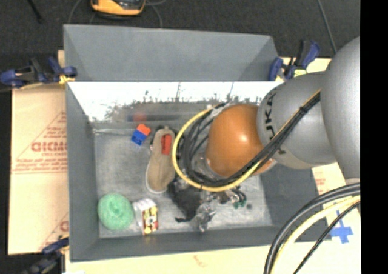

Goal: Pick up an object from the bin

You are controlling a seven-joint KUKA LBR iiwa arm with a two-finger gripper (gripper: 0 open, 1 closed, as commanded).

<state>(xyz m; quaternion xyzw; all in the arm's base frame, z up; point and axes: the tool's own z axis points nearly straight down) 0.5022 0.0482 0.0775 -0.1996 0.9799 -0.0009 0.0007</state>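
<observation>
the gripper [204,218] hangs low by the front wall of the grey metal bin [82,170], just beside a black crumpled soft thing [183,201] — claw wide or narrow, i cannot tell. an off-centre close may merely shove it toward the tan fabric shoe [160,162] — no grip.

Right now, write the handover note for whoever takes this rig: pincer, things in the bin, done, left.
Pincer: low near the front wall of the grey metal bin; open or shut cannot be told.
Nearest: a black crumpled object, just to the pincer's left in the view.
Others: tan fabric shoe mid-bin, small blue and orange block behind it, green fuzzy ball and small white, yellow and red box front left.
Done: arm is down in the bin.
Left: nothing seen lifted; grasp and raise one thing.
</observation>
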